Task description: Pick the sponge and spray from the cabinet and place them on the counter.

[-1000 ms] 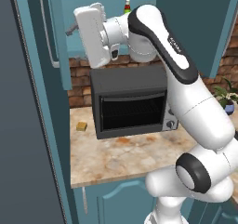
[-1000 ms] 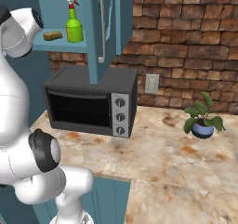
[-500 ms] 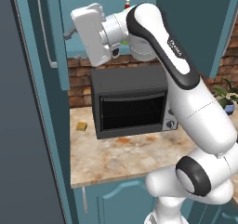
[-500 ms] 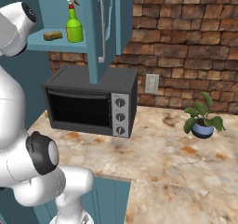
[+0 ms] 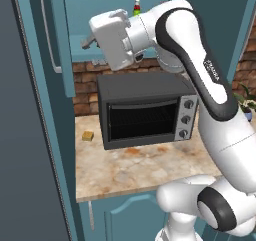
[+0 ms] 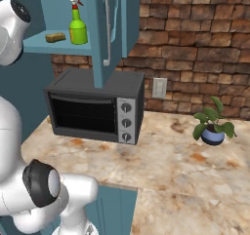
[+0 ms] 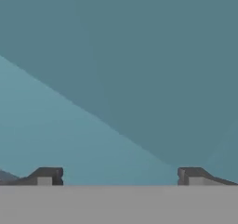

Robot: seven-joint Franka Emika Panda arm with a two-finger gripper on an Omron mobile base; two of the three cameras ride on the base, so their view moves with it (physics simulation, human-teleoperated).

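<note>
The mustard-yellow sponge lies flat on the teal shelf of the open cabinet. The green spray stands just to its right; its white-and-red top peeks over my arm. My gripper is raised to shelf height in front of the open cabinet, pointing into it, apart from both things. In the hand view its fingertips stand far apart, so the gripper is open and holds nothing, with teal cabinet surfaces ahead. The beige marbled counter spreads below.
A dark toaster oven stands on the counter under the cabinet. A small orange-tan block lies left of it. The open cabinet door hangs over the toaster oven. A potted plant sits at the right. A dark tall panel borders the left.
The hand has shifted slightly to the right at shelf height and the elbow has sunk. The jaws stayed open. Sponge and spray have not moved.
</note>
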